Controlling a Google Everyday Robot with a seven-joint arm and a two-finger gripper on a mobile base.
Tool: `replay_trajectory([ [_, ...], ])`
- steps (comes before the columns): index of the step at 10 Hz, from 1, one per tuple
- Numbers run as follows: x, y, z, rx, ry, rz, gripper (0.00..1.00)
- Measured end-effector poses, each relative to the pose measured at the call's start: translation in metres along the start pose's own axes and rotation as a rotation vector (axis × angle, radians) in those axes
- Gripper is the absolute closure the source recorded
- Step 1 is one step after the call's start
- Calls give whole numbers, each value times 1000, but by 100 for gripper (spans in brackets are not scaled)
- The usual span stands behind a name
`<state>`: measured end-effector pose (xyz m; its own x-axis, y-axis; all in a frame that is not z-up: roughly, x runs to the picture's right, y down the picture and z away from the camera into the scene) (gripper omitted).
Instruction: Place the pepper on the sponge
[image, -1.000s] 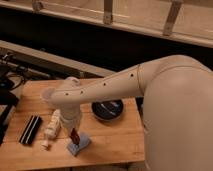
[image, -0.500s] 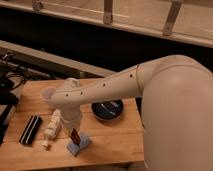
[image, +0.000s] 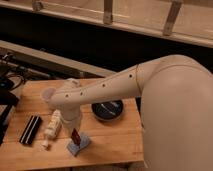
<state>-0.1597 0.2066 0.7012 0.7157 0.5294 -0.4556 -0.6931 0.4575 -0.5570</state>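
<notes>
The light-blue sponge (image: 80, 145) lies flat near the front edge of the wooden table (image: 115, 137). The dark red pepper (image: 76, 136) hangs upright, its lower end at the sponge's top face. My gripper (image: 74, 130) comes down from the white arm, directly over the sponge, and is shut on the pepper's upper part. The arm's wrist hides most of the fingers.
A white tube-shaped bottle (image: 52, 125) lies just left of the sponge. A black rectangular box (image: 30, 130) lies further left. A dark round dish (image: 107, 110) sits behind and to the right. Dark equipment and cables (image: 7, 82) crowd the table's left edge.
The gripper with the pepper has sunk slightly toward the sponge. Everything else stays where it was.
</notes>
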Motion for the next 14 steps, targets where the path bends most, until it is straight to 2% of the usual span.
replay_trajectory([
  [1,0,0,0,-1,1,0,93],
  [4,-3,4,17,-7,52,-17,93],
  [5,-4,0,25,-20,88,-16,87],
  [7,-5,2,31,-35,119,-17,72],
  [8,-3,-2,36,-44,137,-5,60],
  [10,1,-7,43,-57,154,13,41],
  [11,3,-10,46,-61,160,22,37],
  [13,6,-14,49,-61,160,33,43],
  [14,2,-11,47,-60,153,26,53],
])
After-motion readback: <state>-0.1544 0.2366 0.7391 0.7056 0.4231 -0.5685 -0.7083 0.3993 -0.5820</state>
